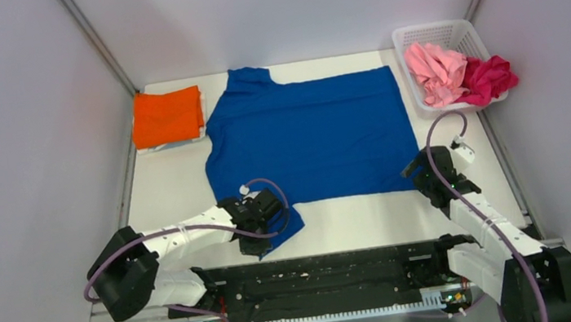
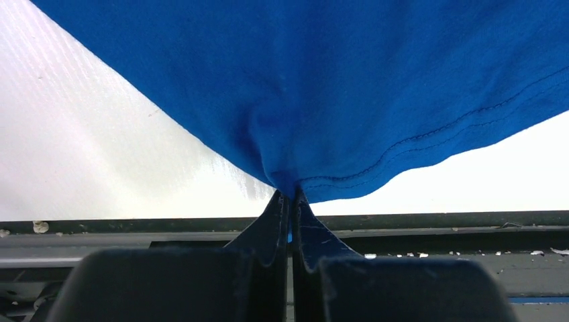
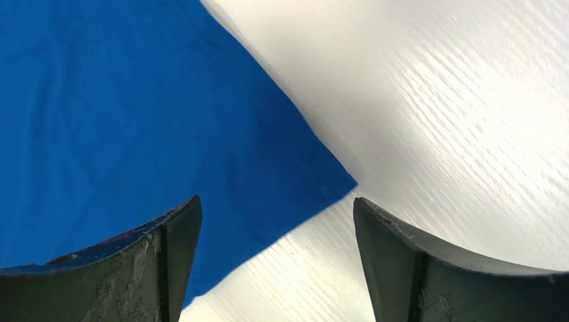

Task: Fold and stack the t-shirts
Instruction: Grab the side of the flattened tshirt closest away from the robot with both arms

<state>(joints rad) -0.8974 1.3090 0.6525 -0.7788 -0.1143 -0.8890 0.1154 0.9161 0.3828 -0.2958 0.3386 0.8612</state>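
Observation:
A royal blue t-shirt (image 1: 312, 137) lies spread flat in the middle of the table, print not showing. My left gripper (image 1: 262, 231) is shut on its near left sleeve; in the left wrist view the blue cloth (image 2: 322, 94) is pinched between the fingertips (image 2: 290, 196). My right gripper (image 1: 419, 171) is open and empty just above the shirt's near right corner (image 3: 339, 181). A folded orange t-shirt (image 1: 167, 116) lies at the far left. A light pink t-shirt (image 1: 435, 70) and a magenta t-shirt (image 1: 488, 77) are crumpled in the basket.
The white lattice basket (image 1: 439, 30) stands at the far right corner. Something white lies under the orange shirt. Grey walls close in both sides. A black rail (image 1: 329, 275) runs along the near edge between the arm bases.

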